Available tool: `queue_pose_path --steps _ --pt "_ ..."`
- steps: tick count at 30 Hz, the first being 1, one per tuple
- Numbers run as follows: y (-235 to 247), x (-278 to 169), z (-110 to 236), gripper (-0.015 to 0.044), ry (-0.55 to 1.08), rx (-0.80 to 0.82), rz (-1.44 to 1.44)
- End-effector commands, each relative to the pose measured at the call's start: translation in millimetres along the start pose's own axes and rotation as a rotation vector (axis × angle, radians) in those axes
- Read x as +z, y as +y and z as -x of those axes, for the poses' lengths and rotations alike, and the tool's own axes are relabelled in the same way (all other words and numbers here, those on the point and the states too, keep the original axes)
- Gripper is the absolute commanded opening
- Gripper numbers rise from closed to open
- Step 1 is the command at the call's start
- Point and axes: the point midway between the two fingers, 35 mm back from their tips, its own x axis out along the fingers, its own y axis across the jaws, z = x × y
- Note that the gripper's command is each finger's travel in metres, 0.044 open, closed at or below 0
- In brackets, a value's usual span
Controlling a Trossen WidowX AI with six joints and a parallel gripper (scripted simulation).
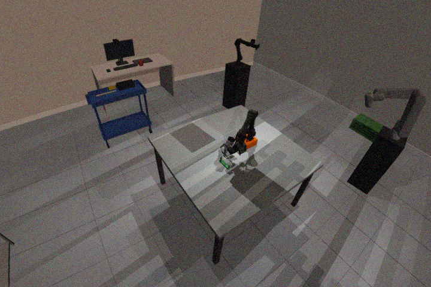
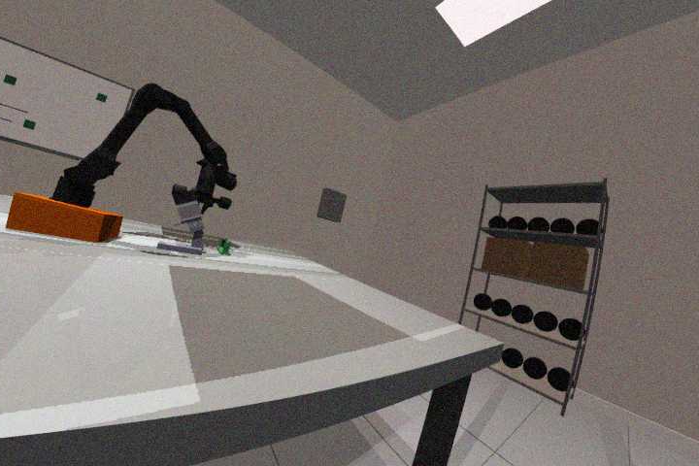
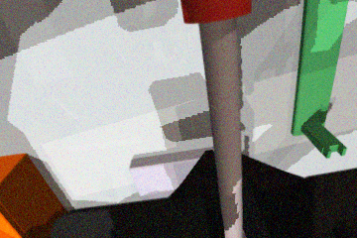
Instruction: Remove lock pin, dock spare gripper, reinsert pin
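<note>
My gripper (image 2: 203,210) (image 3: 216,157) is shut on the lock pin (image 3: 223,74), a grey shaft with a red head. The wrist view shows the head at the top and the shaft running down between the black fingers. The grey mount (image 2: 196,238) stands on a flat base, with a tilted block at its top. In the exterior view my gripper is close beside that block; whether they touch cannot be told. A green bar-like part (image 1: 224,162) (image 2: 223,247) (image 3: 319,69) with a short notched prong is beside the mount. I cannot tell for certain which part is the spare gripper.
An orange block (image 1: 251,142) (image 2: 58,218) (image 3: 18,193) is by the arm's base on the table (image 1: 206,209). A blue cart (image 1: 124,127), a desk and two pedestals with other arms stand away from the table. A shelf rack (image 2: 549,192) is on the right in the exterior view.
</note>
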Motion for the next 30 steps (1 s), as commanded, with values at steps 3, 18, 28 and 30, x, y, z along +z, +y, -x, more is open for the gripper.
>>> queue_pose_path --steps 3,18,28,30 --pt "2 8 -27 0.0 -0.003 0.012 -0.003" --pt "2 5 -42 0.0 -0.005 0.016 -0.003" --pt "3 -2 -45 0.0 -0.005 0.015 -0.004" --pt "2 -4 -45 0.0 -0.005 0.015 -0.004"
